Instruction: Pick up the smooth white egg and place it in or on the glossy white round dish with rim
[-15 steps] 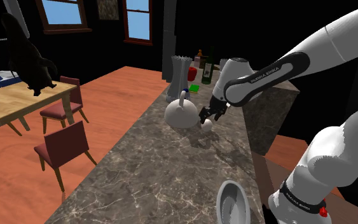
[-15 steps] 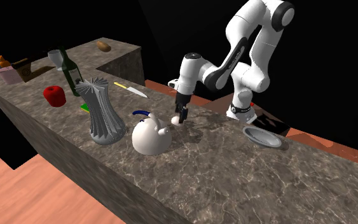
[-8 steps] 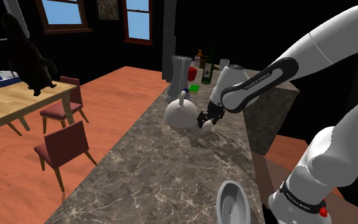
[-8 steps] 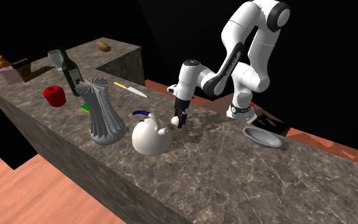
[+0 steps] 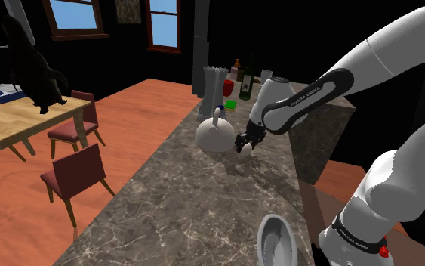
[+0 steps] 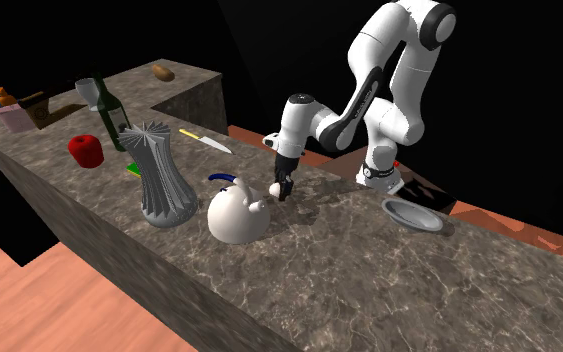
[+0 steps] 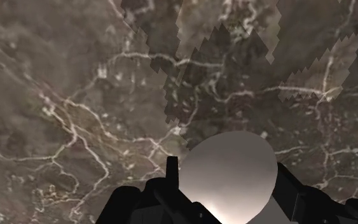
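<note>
Pale egg [image 7: 228, 168] sits pinched between the two black fingers [image 7: 163, 196], one pressed against each flank. Whether it rests on the surface [image 6: 349, 270] or hangs just off it, cannot tell.

- Landmark: round white kettle [image 6: 234, 213], roughly mid-surface.
- Egg and fingers are just beside the kettle, on its spout side. The kettle is the nearest obstacle and stands close against the grasp.
- Round rimmed dish [image 6: 414, 215] lies well apart from the kettle, past the egg and toward the arm's stand. It looks grey-white and sits near the surface's edge (in the shoulder view it is cut by the lower frame).
- Dark veined stone surface stretches between the kettle and the dish.
- Ribbed grey vase [image 6: 159, 180] is just beside the kettle, on the side away from the dish.
- Further from the kettle, beyond the vase: a small green item [image 6: 132, 168], a red apple-like thing [image 6: 87, 150] and a dark bottle [image 6: 112, 115].
- Knife [image 6: 207, 140] lies behind the kettle, near the back edge.
- White arm [image 6: 389, 90] arches over from the dish side of the kettle, wrist pointed down at the egg.
</note>
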